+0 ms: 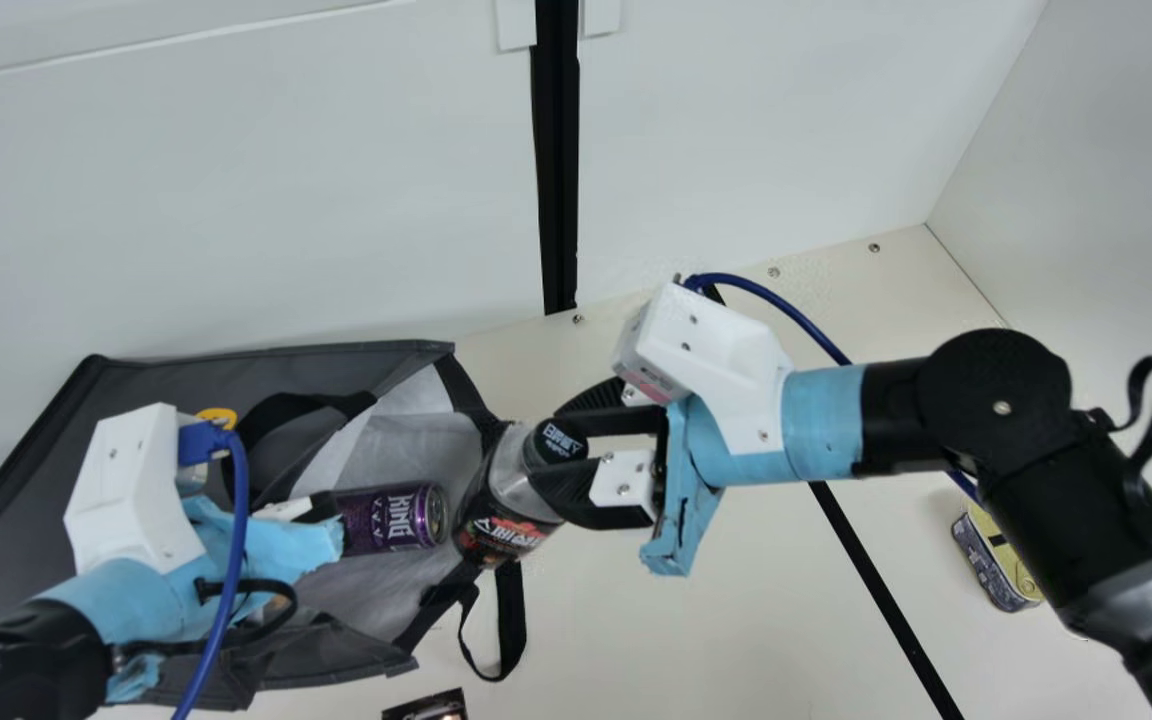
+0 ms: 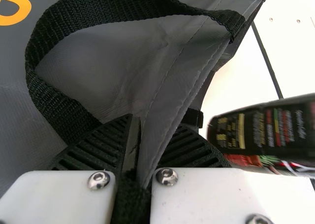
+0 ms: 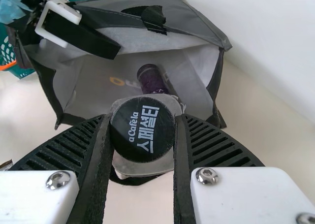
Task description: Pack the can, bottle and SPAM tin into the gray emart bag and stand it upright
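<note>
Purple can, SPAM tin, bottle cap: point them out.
Purple can [image 1: 391, 519]: main view, on its printed side.
SPAM tin [image 1: 1006, 556]: main view, on its yellow face.
Bottle cap [image 3: 142, 130]: right wrist view, on its flat top.

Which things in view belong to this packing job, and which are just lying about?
For the job:
gray bag
can, inside it
bottle, at the bag's mouth
SPAM tin, on the table

Lying about:
teal basket
dark item, mostly cut off, unidentifiable
</note>
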You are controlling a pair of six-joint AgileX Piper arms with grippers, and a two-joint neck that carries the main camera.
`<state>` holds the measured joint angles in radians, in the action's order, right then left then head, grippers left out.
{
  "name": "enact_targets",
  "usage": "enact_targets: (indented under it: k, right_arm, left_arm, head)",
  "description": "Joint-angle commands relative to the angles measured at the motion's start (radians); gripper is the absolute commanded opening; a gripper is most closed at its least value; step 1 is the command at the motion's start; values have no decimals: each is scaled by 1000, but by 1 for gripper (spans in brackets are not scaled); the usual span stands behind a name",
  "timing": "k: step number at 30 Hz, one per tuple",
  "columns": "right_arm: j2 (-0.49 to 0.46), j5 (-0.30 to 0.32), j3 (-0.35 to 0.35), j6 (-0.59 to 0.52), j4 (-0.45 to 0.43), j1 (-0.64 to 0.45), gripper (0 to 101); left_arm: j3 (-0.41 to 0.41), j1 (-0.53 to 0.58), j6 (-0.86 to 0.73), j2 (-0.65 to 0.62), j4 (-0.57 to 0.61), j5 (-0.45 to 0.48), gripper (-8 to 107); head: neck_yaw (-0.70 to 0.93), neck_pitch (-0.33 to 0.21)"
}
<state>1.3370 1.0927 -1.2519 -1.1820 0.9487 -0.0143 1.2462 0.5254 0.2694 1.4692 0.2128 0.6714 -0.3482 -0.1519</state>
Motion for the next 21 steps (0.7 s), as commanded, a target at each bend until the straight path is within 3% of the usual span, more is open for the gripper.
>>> enact_targets:
  k: [1,21]
  right_arm:
    - [18,-3,-5,-6,9,7,0]
    - [197,-60,-72,-70,110,136,0]
  left_arm:
    - [0,0,0,0,0,0,-8]
    - [0,0,0,0,0,0,-8]
  head:
    - [-1,-23]
    - [-1,-23]
